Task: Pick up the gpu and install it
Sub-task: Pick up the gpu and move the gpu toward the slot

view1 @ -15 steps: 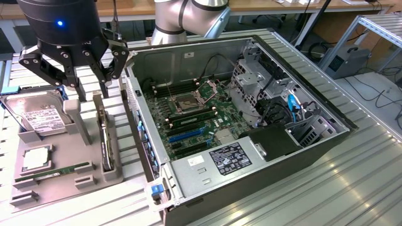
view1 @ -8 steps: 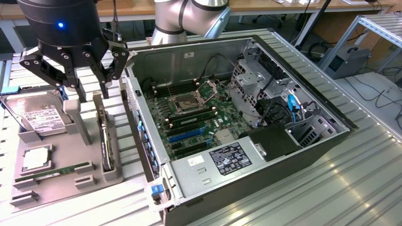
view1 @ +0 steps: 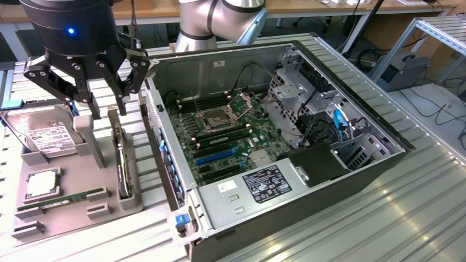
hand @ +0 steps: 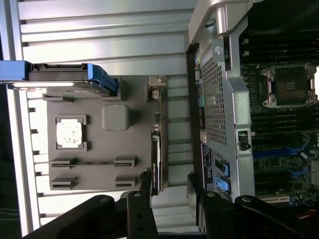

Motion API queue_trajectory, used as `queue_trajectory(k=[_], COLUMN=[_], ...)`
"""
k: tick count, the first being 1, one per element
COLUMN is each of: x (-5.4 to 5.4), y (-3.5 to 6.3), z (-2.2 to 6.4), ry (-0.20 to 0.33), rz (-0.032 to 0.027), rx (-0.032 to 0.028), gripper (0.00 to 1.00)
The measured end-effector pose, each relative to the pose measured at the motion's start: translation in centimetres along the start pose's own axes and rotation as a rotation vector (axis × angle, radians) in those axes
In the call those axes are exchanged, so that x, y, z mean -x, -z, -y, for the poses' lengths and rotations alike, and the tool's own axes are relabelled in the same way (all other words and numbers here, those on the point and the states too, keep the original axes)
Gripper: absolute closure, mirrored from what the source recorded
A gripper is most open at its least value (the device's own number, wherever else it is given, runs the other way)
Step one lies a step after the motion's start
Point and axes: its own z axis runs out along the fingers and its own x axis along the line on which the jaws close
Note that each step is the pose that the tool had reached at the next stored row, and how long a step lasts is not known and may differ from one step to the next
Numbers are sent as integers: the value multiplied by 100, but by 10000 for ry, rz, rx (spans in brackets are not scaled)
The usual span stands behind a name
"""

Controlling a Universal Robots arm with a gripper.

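The gpu (view1: 124,161) stands on its long edge in a slot of the grey holder tray (view1: 65,215), at the exterior view's left of the open computer case (view1: 291,180). It is a thin card with a dark face and a metal edge. In the wrist view the gpu (hand: 156,149) runs along the tray's side nearest the case. My gripper (view1: 102,105) hangs open above the card's near half with nothing between its fingers. Its black fingers (hand: 141,215) sit on either side of the card's line, gripper (hand: 169,211) apart from it.
On the tray lie a hard drive (view1: 45,136), a CPU (view1: 42,183) and a memory stick (view1: 62,201). The case's back wall (hand: 219,99) rises close beside the gpu. Inside lie the motherboard (view1: 226,139) with blue slots (view1: 215,158), and drive cages (view1: 298,103).
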Motion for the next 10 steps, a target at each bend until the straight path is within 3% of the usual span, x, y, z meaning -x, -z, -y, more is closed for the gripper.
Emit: queue_trajectory(k=[10], x=[-1], y=[-26], z=[1], ry=[1], rz=[0], rx=[-7], gripper=[58])
